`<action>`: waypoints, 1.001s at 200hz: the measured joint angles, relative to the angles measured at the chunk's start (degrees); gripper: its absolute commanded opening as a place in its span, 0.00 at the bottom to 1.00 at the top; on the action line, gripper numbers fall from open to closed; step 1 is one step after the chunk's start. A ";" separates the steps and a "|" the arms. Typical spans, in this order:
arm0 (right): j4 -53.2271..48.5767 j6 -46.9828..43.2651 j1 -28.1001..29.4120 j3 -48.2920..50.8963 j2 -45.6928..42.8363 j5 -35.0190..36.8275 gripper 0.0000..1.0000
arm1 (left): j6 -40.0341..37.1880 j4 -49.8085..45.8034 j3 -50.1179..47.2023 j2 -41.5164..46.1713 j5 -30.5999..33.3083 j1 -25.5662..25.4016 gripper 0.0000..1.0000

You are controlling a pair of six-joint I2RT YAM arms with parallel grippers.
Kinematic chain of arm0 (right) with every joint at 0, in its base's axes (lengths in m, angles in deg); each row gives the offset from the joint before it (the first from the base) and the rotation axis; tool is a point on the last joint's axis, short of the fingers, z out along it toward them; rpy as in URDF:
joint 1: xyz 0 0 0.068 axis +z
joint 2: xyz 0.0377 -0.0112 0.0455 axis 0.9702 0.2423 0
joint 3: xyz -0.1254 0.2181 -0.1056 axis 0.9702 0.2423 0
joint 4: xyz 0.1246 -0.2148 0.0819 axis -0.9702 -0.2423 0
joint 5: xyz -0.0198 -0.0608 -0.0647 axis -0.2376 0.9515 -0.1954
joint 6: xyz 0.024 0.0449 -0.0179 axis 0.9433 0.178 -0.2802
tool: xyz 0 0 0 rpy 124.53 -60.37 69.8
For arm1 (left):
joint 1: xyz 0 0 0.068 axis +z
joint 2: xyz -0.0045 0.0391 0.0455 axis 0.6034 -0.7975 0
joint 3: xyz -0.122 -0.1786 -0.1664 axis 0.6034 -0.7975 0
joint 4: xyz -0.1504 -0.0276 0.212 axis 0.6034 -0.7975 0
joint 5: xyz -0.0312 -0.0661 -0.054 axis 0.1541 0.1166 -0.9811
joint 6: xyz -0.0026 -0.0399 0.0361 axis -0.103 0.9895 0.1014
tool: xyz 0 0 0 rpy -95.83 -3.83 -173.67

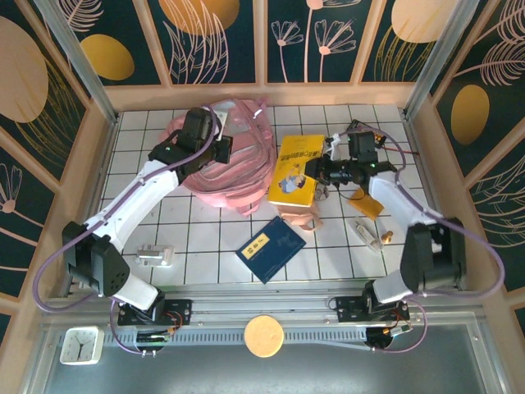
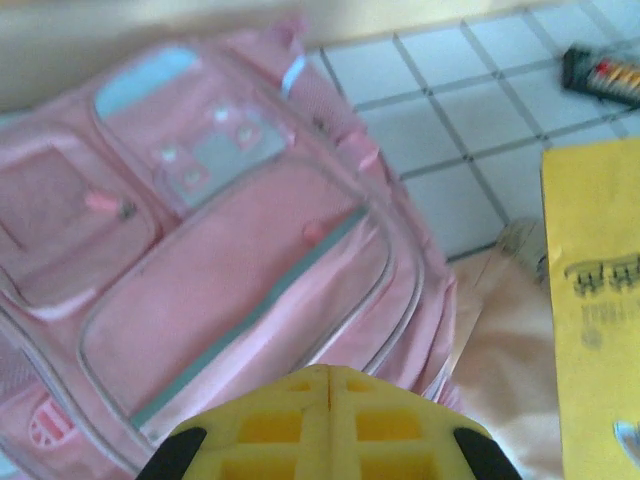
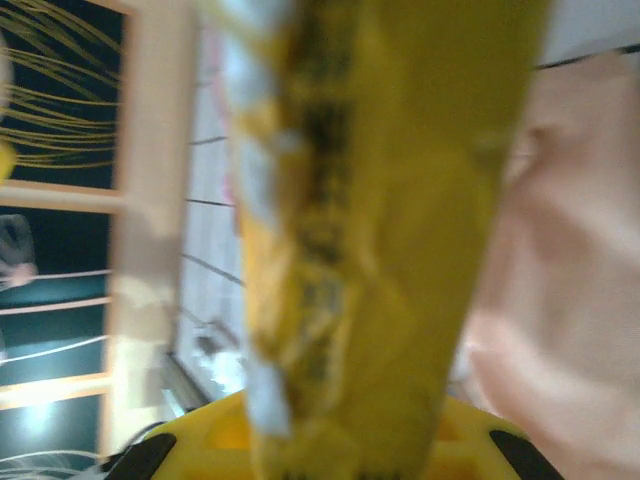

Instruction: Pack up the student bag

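The student bag, large, soft and pink, lies at the back left of the tiled table, its front pockets up. My left gripper hovers over the bag's right side with its yellow fingers pressed together, holding nothing. A yellow book is held up, slanted, in my right gripper to the right of the bag, partly over a pinkish-beige pouch. My right gripper is at the book's right edge. In the blurred right wrist view the yellow book sticks out from between the jaws.
A dark blue book lies near the front centre. A small white object sits front left. An orange item and a white stick lie on the right. A dark tube lies behind the yellow book. Wooden walls enclose the table.
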 measured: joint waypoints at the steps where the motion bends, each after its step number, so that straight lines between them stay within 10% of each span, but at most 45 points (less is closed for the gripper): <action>1: 0.20 0.31 0.07 0.15 -0.31 -0.11 0.00 | 0.02 0.00 0.22 0.07 0.00 0.00 0.00; 26: 6.99 9.97 2.16 5.84 -8.70 -2.47 0.00 | 0.04 0.28 1.77 0.33 -1.29 0.00 0.00; 43: 7.87 13.00 2.32 7.37 -11.72 -2.62 0.00 | -2.12 1.11 -0.35 0.33 -3.28 -0.44 0.48; 87: 3.82 12.50 -2.93 7.85 -15.63 1.22 0.00 | -7.67 1.46 -8.17 -4.02 -4.87 -4.52 0.72; 200: 1.95 11.02 -6.67 7.91 -13.68 2.60 0.00 | -17.79 3.19 1.84 -24.11 10.49 -5.60 0.74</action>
